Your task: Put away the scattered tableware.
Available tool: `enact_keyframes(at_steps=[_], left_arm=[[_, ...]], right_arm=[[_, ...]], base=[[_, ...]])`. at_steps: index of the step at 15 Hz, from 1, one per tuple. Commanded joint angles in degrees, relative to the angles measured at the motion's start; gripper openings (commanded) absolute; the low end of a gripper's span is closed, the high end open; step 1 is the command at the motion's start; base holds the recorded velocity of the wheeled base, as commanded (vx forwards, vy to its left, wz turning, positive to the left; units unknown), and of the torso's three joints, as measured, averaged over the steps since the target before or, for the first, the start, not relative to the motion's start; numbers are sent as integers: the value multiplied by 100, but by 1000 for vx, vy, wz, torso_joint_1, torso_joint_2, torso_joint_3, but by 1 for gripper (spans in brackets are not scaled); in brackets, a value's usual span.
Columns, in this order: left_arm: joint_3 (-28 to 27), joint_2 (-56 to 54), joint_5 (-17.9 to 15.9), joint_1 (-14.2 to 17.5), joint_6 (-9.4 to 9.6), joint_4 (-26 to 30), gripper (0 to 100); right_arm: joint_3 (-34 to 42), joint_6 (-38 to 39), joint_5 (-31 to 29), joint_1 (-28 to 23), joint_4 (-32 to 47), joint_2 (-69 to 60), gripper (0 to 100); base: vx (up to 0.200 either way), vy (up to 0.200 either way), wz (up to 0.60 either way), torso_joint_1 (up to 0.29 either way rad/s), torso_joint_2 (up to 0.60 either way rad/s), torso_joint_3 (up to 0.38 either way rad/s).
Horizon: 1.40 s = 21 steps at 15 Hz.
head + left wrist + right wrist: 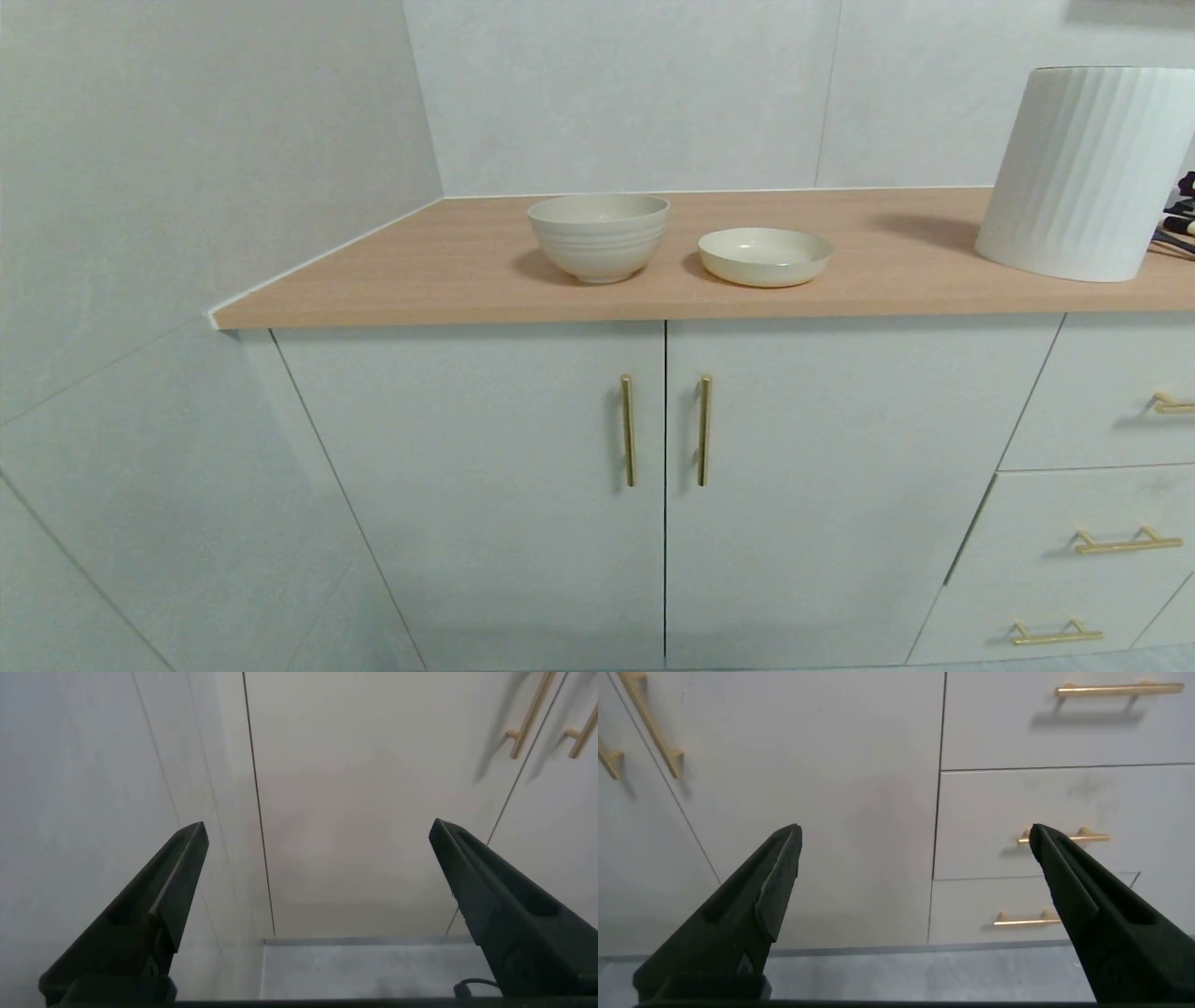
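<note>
Bowl (598, 236) and shallow dish (766, 256) are seen upright on the wooden counter (448, 271), set just beside each other without touching, the bowl toward the corner wall and the dish on its right. Both are placed well above and beyond the two pincers, which are held low in front of the cabinet below the counter. Neither piece is touched by a pincer.

The left pincer (316, 831) is held with its dark fingers (168, 896) wide apart and nothing between them. Straight ahead of it the left cabinet door (467, 485) is faced, near the door's outer edge by the wall, with a strip of grey floor (355, 971) beneath.

The right pincer (913, 831) is likewise spread wide and nothing is gripped. Ahead of it the right cabinet door (840, 485) and the stack of drawers (1092, 523) are faced, the seam between them lying roughly in line with the gap of the fingers.

Two brass door handles (627, 430) are mounted side by side where the doors meet, between the two pincers. A tall white ribbed container (1088, 173) is stood on the counter above the drawers, well apart from the dish.
</note>
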Motion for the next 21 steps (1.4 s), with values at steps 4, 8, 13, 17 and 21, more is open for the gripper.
enact_keyframes(at_steps=[4, 8, 13, 17, 21], left_arm=[[0, 2, 7, 0, -5, 0, 100], [0, 2, -2, 0, 4, 0, 100], [0, 2, -2, 0, 4, 0, 100], [0, 2, -2, 0, 4, 0, 100], [0, 2, -2, 0, 4, 0, 100]], right_arm=[[-1305, 435, 1046, 440, 190, 1173, 100], [-2000, 145, 1740, 1108, 128, 3827, 100], [-3256, 435, 1767, 2866, -856, 6684, 100], [-3933, 1085, 1872, 3112, -1753, 8292, 100], [-5067, 1279, 1907, 3121, -1902, 9672, 100]], base=[[0, 0, 0, 0, 0, 0], [0, 0, 0, 0, 0, 0], [0, 0, 0, 0, 0, 0], [0, 0, 0, 0, 0, 0], [0, 0, 0, 0, 0, 0]])
